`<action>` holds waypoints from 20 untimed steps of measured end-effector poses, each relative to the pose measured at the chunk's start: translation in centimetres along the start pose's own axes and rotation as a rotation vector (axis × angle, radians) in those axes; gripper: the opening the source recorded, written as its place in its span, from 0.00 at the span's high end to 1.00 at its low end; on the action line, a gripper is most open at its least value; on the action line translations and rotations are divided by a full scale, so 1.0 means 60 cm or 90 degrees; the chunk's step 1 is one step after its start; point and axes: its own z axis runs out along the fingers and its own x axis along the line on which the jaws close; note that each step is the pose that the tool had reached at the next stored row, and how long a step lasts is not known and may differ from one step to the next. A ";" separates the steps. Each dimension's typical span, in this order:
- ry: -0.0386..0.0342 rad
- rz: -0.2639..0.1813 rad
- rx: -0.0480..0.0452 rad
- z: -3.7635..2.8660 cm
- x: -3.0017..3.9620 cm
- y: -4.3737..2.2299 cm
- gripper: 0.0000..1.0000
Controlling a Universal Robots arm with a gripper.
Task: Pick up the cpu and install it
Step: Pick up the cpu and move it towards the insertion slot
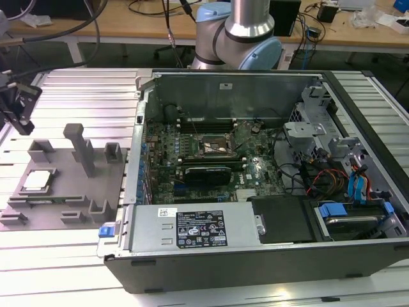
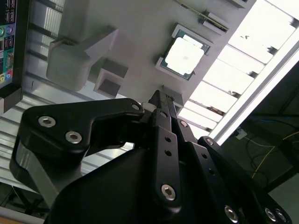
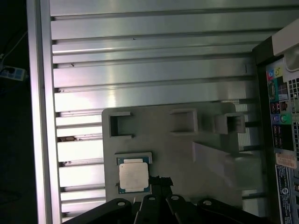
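Note:
The cpu (image 1: pixel 36 180) is a small silvery square chip lying flat in a recess of the grey fixture plate (image 1: pixel 70 192), at the exterior view's left. Both wrist views look down on the cpu (image 2: pixel 183 55) (image 3: pixel 133 176). My gripper (image 1: pixel 16 109) hangs above the table's left edge, higher than the plate and apart from the chip. Its black fingers (image 2: pixel 161 100) lie together, shut on nothing, with their tips (image 3: pixel 156 179) just beside the chip's edge in the first wrist view. The open computer case (image 1: pixel 255 256) shows the motherboard socket (image 1: pixel 214 146).
Upright grey posts and brackets (image 1: pixel 80 147) rise from the fixture plate near the chip. The ribbed aluminium table (image 1: pixel 77 89) spreads around it. The case's wall (image 1: pixel 137 147) stands right of the plate. A dark expansion card (image 1: pixel 206 173) lies below the socket.

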 end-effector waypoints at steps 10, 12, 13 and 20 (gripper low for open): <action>0.0000 0.000 0.0000 0.007 0.014 -0.001 0.89; -0.0001 0.000 0.0000 0.009 0.016 -0.002 0.89; -0.0001 0.000 0.0000 0.012 0.017 -0.002 0.89; -0.0001 0.000 0.0000 0.022 0.024 -0.003 0.89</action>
